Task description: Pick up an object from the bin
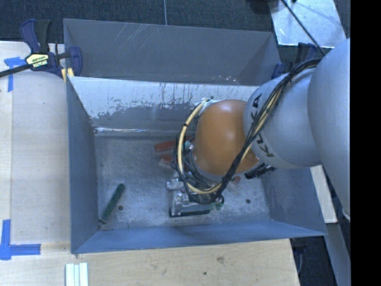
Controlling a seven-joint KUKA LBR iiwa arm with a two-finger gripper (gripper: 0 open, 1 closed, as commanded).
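Note:
My gripper (180, 200) is low over the bin floor, near the middle of the front wall, and much of it is hidden under the arm's orange cover. A dark flat strip (191, 213) lies right at its lower end; I cannot tell whether it is a loose thing or part of the gripper. Behind the gripper a red-orange thing (165, 149) lies on the floor, partly hidden by the cables. A small red piece (236, 180) peeks out to the right of the cover.
A dark green pen-like stick (112, 202) lies slanted in the front left corner, well apart from the gripper. The arm and its cables cover much of the right half of the bin floor. The sloping front wall is close to the gripper.

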